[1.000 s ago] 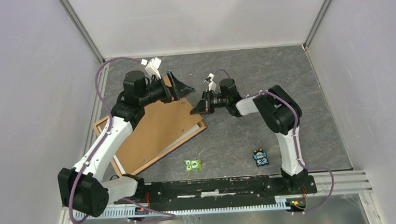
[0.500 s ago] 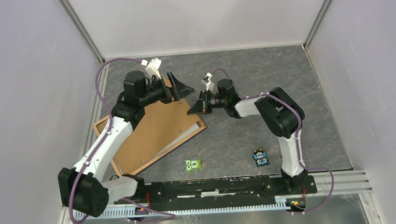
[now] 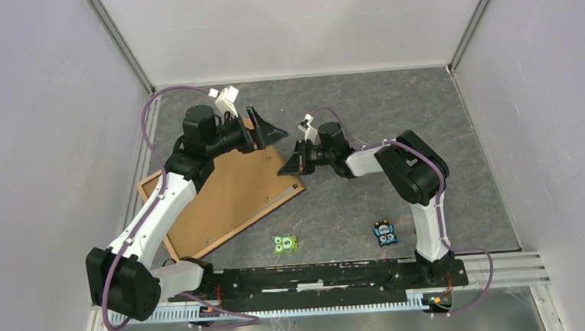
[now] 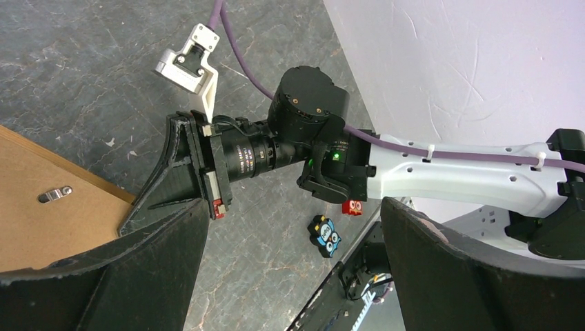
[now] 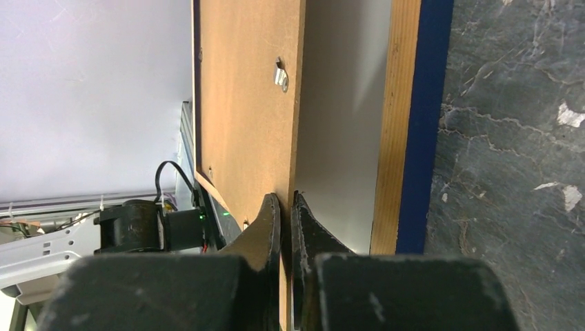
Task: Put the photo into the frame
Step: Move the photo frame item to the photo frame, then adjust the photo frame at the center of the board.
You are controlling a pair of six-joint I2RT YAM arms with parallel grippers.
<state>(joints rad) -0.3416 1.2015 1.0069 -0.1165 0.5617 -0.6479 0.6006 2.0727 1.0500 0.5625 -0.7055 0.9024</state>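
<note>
The frame (image 5: 394, 103) lies face down, showing its light wood rail with a dark blue outer edge, and its near right corner (image 3: 298, 186) shows in the top view. Inside it lies the photo (image 5: 341, 124), plain white back up. A brown backing board (image 3: 226, 192) with a small metal clip (image 5: 281, 76) covers most of it. My right gripper (image 5: 286, 201) is shut on the board's edge, at its right corner (image 3: 286, 167). My left gripper (image 3: 270, 127) hovers open over the board's far corner with nothing between its fingers (image 4: 103, 276).
A green toy (image 3: 284, 243) and a blue owl toy (image 3: 386, 233) lie on the grey mat near the arm bases. A small red toy (image 4: 353, 207) shows under the right arm in the left wrist view. White walls enclose three sides.
My right gripper has moved slightly toward the arm bases with the board's edge, and the board now covers more of the photo's white back. The left arm has stayed in place.
</note>
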